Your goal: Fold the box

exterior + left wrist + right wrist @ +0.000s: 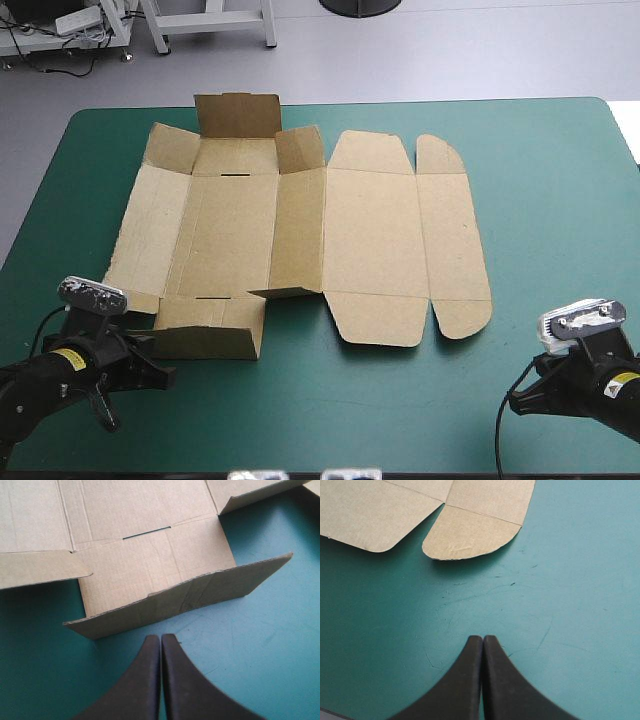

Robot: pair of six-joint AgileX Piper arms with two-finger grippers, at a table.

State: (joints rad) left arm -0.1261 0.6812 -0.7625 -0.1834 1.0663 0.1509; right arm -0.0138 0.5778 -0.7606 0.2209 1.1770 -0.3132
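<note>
The cut sheet of brown corrugated board, the box [300, 230], lay mostly flat mid-table on the teal-green cover [560, 200]. A few flaps on its left half stood up. My left gripper [160, 637] and right gripper [483, 638] were both closed on nothing, short of its near edge. I judged the board light, stiff and springy at the creases. I would take the raised near flap [180, 602] by its free edge.

You have the brown box [300, 230] spread open on the teal-green desk [540, 160], mostly flat. Just ahead of your left claw [160, 638], not touching it, the near flap [175, 602] tilts up. Farther ahead the far flap [237, 115] stands upright. Ahead of your right claw [483, 638], apart from it, a rounded tab [470, 535] lies flat.
</note>
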